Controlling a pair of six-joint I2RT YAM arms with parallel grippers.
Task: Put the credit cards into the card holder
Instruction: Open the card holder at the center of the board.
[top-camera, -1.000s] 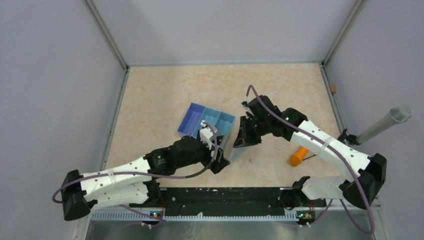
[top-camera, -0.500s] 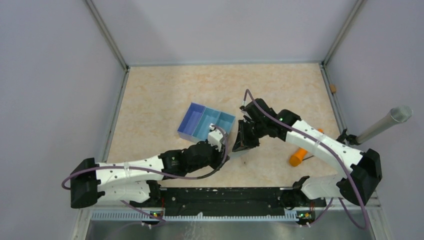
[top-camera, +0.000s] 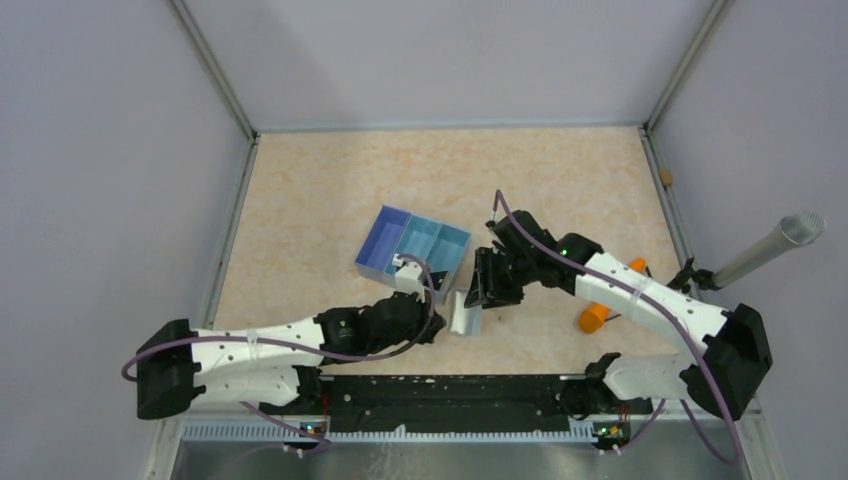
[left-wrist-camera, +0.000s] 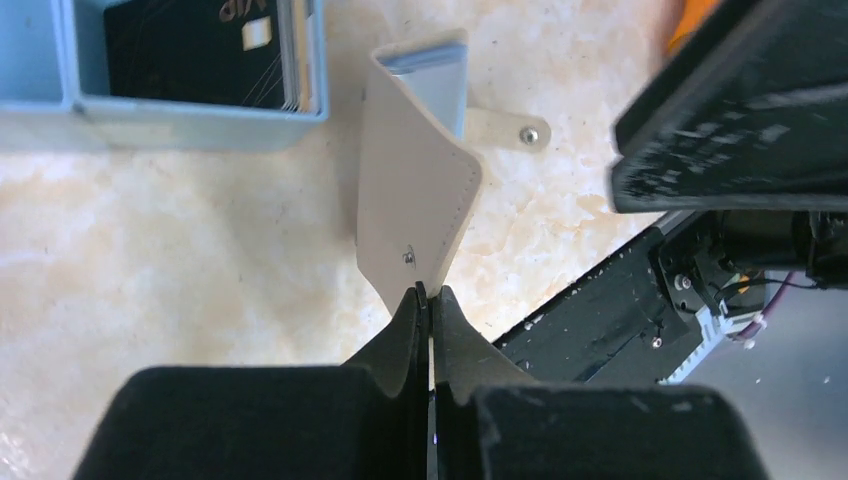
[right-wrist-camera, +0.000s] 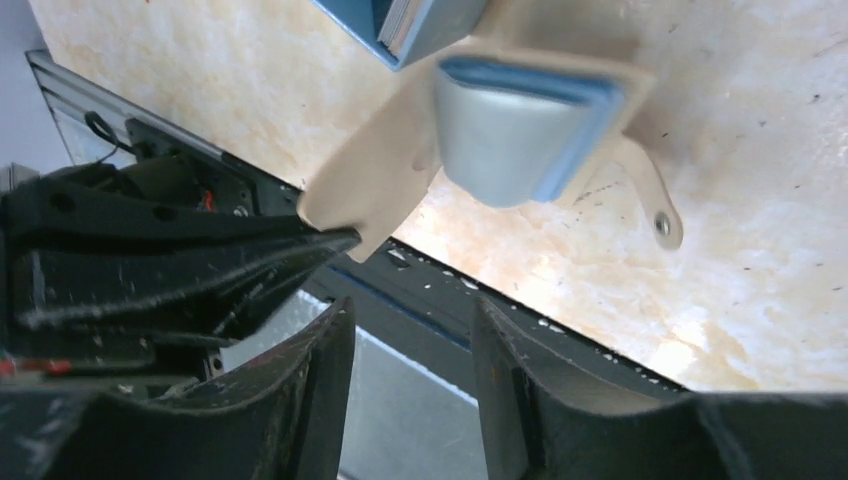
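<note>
The card holder is a beige sleeve held above the table beside the blue tray. My left gripper is shut on the pointed corner of its flap. Light-blue credit cards sit in its pocket, their edge showing at the open end. A strap with a snap sticks out to one side. My right gripper hangs open just above the holder, with nothing between its fingers. From above, the card holder lies between my left gripper and my right gripper.
The blue tray has three compartments; a dark card and more cards stand in one of them. An orange cylinder lies under the right arm. The black base rail runs along the near edge.
My right gripper has opened and let go of the card holder. My left gripper has shut on its flap corner. The holder has gone from upright to being held lower, nearer the front.
</note>
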